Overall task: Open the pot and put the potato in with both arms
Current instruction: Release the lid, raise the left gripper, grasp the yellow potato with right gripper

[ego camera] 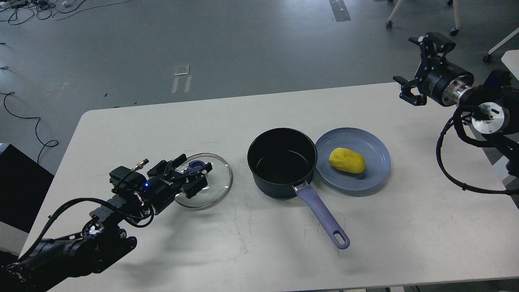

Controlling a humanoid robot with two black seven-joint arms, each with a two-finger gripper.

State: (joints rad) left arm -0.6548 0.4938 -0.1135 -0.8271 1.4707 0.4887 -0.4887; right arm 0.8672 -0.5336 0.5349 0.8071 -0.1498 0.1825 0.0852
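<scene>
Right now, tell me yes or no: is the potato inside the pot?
No. The potato lies on the blue plate beside the pot, whose inside is empty.

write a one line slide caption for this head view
Left tool at the glass lid's knob beside the open pot; potato waits on the blue plate, right tool raised open.

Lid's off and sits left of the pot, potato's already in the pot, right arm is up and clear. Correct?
Not quite. In the head view the potato lies on the blue plate right of the pot, which holds nothing. The lid is off at the left pincer; the right pincer is raised clear.
</scene>
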